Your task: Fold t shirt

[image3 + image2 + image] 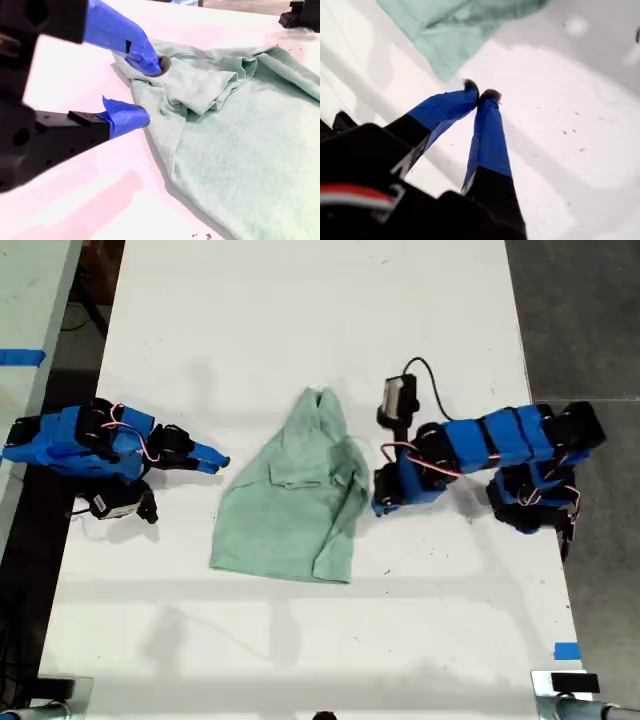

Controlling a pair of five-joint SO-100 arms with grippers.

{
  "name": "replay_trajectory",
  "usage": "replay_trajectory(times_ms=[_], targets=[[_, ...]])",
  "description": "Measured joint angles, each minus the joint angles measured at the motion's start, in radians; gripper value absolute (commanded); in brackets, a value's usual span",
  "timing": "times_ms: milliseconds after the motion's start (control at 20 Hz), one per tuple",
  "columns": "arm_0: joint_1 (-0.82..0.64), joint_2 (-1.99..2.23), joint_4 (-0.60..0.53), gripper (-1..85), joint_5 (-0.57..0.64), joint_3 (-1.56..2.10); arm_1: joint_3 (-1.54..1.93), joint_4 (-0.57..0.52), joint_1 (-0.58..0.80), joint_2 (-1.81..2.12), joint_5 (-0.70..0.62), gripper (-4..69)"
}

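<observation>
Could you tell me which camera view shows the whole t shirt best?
The exterior view: it shows the entire t shirt, rumpled, on the table between the arms. The second wrist view shows only one edge by my open second gripper; the first wrist view shows just a corner beyond my shut first gripper.

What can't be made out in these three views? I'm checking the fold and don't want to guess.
- How many layers the t shirt has: in the exterior view its top fabric hides what lies under it.
- Most of the shirt in the first wrist view: cut off by the picture's edge beyond my first gripper.
- Whether my second gripper touches the cloth: its upper tip overlaps the shirt's edge, and contact is unclear.
</observation>
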Motion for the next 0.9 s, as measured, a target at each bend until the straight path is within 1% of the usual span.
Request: replay_trajectory(times_ms=[100, 300, 350, 400, 450, 500, 550, 650, 800, 900], targets=[[0.0, 0.0, 0.0, 12.7, 0.0, 0.0, 0.293, -0.025, -0.037, 0.192, 0.103, 1.9], [0.0, 0.0, 0.0, 12.7, 0.0, 0.0, 0.95, -0.348, -0.055, 0.609, 0.172, 1.9], [0.0, 0.0, 0.0, 12.7, 0.0, 0.0, 1.108, -0.42, -0.057, 0.723, 0.181, 1.9], [0.0, 0.0, 0.0, 12.8, 0.0, 0.0, 1.252, -0.462, -0.057, 0.844, 0.183, 3.2], [0.0, 0.0, 0.0, 12.8, 0.0, 0.0, 1.384, -0.474, -0.057, 0.983, 0.186, 5.9], [0.0, 0.0, 0.0, 12.8, 0.0, 0.0, 1.499, -0.463, -0.057, 1.157, 0.19, 12.9], [0.0, 0.0, 0.0, 13.0, 0.0, 0.0, 1.598, -0.407, -0.06, 1.342, 0.173, 14.0], [0.0, 0.0, 0.0, 13.1, 0.0, 0.0, 1.626, -0.342, -0.026, 1.571, 0.091, 14.2], [0.0, 0.0, 0.0, 13.1, 0.0, 0.0, 1.628, -0.339, 0.021, 1.649, -0.02, 14.6], [0.0, 0.0, 0.0, 13.1, 0.0, 0.0, 1.628, -0.339, 0.011, 1.66, -0.072, 14.6]])
